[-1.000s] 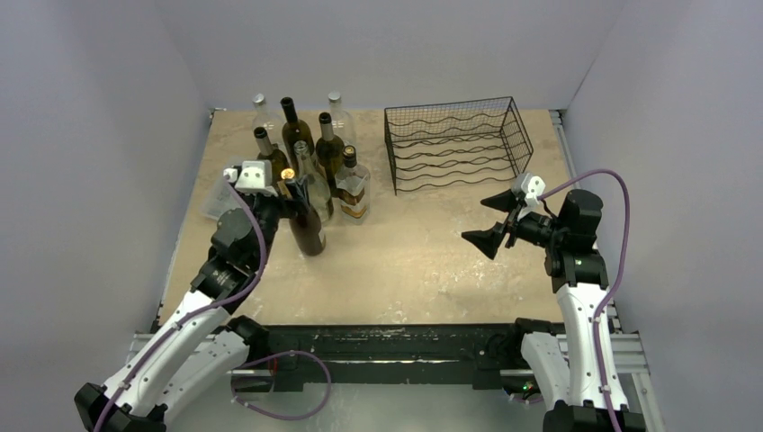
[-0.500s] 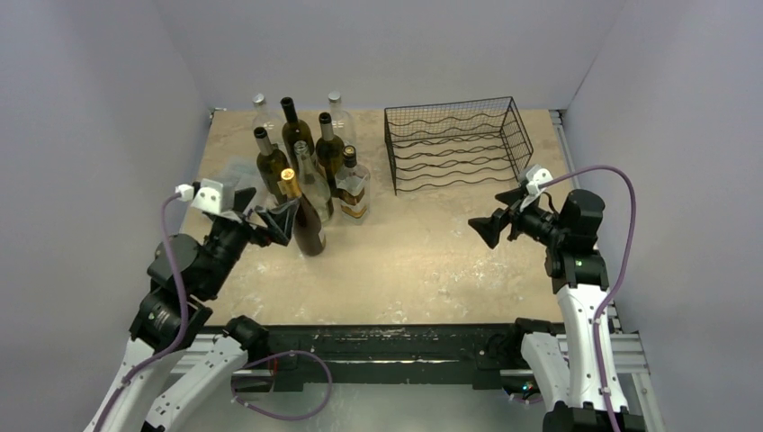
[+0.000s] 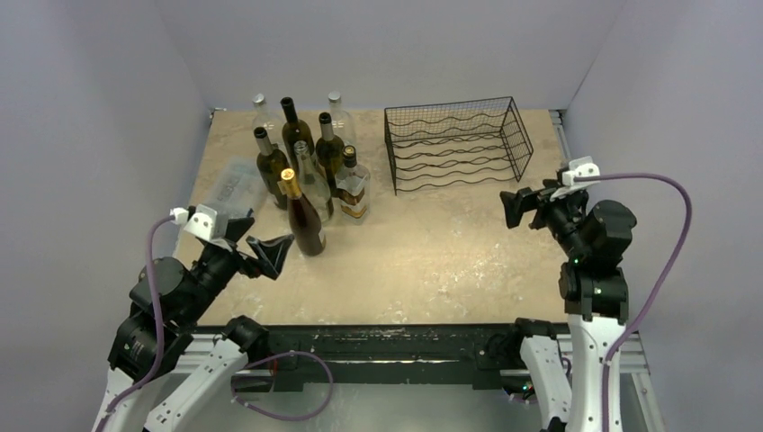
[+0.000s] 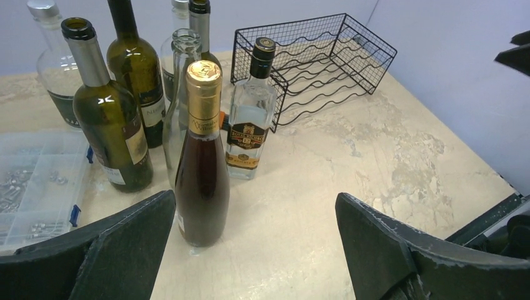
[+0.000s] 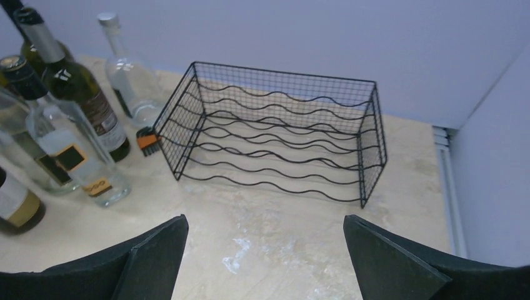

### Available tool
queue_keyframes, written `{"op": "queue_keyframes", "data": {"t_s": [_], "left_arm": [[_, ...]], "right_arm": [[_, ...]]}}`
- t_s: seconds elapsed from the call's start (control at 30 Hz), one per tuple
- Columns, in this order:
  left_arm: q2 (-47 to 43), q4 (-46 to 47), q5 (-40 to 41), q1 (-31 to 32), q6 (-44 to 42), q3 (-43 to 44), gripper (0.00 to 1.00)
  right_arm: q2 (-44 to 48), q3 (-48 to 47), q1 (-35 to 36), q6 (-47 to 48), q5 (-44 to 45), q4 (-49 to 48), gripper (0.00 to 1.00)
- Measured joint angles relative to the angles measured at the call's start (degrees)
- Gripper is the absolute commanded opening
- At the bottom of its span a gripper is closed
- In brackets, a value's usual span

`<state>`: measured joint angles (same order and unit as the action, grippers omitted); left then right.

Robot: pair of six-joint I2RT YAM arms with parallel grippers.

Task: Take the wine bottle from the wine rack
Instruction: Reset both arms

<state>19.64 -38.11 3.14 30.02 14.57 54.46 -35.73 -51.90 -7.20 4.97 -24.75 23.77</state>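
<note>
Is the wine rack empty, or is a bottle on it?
Empty: the wine rack shows only bare wavy wires; the bottles stand on the table beside it.

Labels on clear square bottle (image 4: 249, 119), green bottle (image 4: 115, 128): print blurred, nothing readable.

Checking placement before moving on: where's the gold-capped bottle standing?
The gold-capped bottle stands on the left half of the table in the top view, frontmost of the bottles, just beyond the open left gripper.
</note>
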Motion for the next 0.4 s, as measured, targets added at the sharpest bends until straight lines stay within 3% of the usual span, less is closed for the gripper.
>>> {"op": "queue_keyframes", "data": {"t_s": [0.4], "left_arm": [[-4.9,-3.6,0.0,0.0,1.4,0.8,1.0]], "right_arm": [[4.4,-3.2,0.0,-3.5,9.0,5.6,0.99]]}}
